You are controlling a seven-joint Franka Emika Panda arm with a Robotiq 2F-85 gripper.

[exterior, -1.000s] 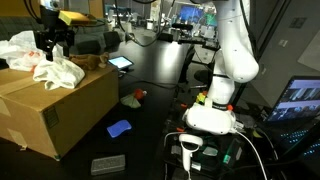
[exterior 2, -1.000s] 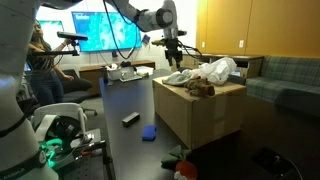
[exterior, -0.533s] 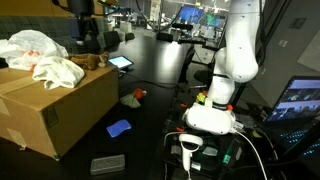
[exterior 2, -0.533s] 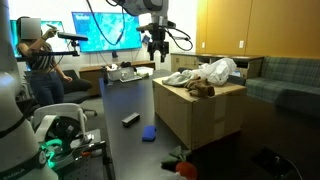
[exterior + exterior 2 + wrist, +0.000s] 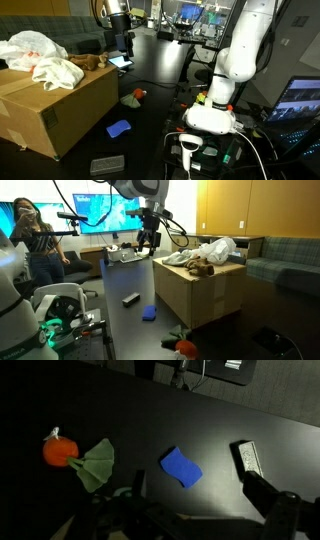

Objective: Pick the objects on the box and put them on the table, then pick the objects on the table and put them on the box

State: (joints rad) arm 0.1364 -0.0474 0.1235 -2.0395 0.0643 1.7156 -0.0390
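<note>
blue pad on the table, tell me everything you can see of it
The blue flat pad is a thin, roughly rectangular piece in one solid bright blue, matte, with no markings visible. It lies flat on the black table, turned askew, between the red-green toy and the dark grey slab, touching neither. In an exterior view it sits near the carton, apart from it.

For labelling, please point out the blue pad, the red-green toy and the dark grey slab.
blue flat pad (image 5: 181,467), wrist view, centre of top face.
small red-green toy (image 5: 60,451), wrist view, its red round part.
dark grey slab (image 5: 249,457), wrist view, middle of top face.
</note>
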